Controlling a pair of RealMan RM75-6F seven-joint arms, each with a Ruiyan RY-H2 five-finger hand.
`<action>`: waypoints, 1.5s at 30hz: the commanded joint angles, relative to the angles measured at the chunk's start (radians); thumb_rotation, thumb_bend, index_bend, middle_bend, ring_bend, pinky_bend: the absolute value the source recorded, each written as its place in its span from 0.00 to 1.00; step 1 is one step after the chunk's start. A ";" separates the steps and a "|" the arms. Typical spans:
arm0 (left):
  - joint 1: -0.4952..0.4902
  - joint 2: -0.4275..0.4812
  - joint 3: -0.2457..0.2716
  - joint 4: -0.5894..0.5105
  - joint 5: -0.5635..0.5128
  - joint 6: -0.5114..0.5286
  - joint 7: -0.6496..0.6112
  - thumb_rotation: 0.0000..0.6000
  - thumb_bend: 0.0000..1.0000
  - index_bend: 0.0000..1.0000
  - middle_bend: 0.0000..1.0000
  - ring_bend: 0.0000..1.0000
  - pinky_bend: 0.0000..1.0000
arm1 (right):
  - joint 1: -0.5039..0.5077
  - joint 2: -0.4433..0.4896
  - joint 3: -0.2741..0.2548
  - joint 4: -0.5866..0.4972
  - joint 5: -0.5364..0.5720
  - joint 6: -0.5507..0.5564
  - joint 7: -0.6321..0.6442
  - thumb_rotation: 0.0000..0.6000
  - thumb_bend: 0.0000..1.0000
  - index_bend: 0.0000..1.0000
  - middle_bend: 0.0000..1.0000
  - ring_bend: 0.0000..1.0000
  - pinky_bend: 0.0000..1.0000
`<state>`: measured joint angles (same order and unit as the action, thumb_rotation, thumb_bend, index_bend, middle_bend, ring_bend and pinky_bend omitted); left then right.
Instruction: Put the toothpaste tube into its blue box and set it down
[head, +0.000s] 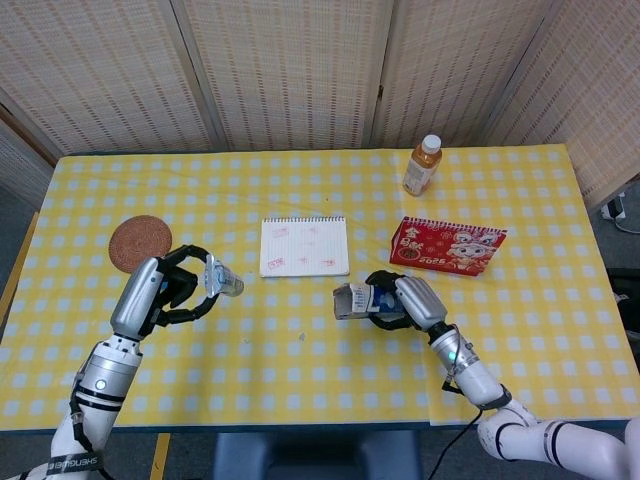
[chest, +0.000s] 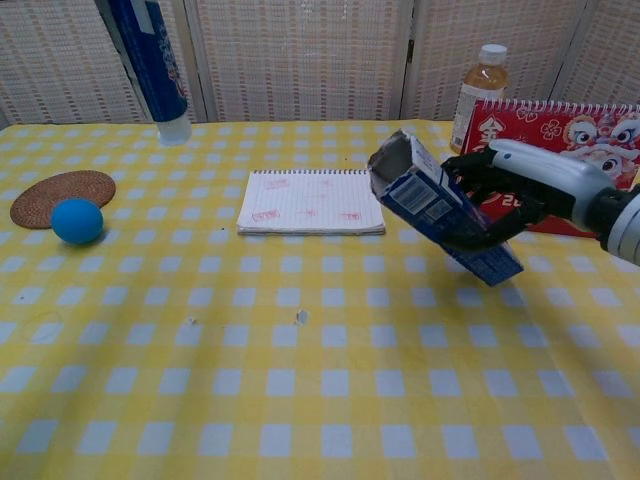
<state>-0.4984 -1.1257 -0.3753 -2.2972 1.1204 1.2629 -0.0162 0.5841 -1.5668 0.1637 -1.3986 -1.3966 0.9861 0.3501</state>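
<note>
Notebook (head: 304, 246) mid-table, coaster (head: 139, 243) far left, calendar (head: 448, 247) right, bottle (head: 422, 166) behind it.

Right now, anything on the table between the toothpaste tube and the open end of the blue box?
The spiral notepad sits just behind that line. Directly between the toothpaste tube and the blue box is only bare tablecloth, clearest in the head view.

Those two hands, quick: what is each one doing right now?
Left hand: holding the toothpaste tube, lifted off the table.
Right hand: holding the blue box in the air, its open end tilted up.
</note>
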 joint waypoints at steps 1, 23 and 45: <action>-0.054 0.013 -0.051 -0.041 -0.070 -0.019 0.021 1.00 0.52 0.99 1.00 1.00 1.00 | 0.022 -0.087 0.027 0.067 -0.004 0.023 0.078 1.00 0.30 0.51 0.32 0.34 0.36; -0.164 0.042 -0.112 -0.059 -0.217 -0.065 -0.011 1.00 0.52 0.99 1.00 1.00 1.00 | 0.133 -0.294 0.099 0.168 0.029 -0.005 0.143 1.00 0.30 0.51 0.32 0.34 0.36; -0.219 0.000 -0.091 -0.059 -0.245 -0.023 0.035 1.00 0.52 0.99 1.00 1.00 1.00 | 0.183 -0.367 0.147 0.195 0.043 0.003 0.223 1.00 0.30 0.51 0.33 0.34 0.36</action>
<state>-0.7167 -1.1250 -0.4667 -2.3560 0.8758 1.2391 0.0190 0.7663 -1.9331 0.3088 -1.2042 -1.3547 0.9884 0.5695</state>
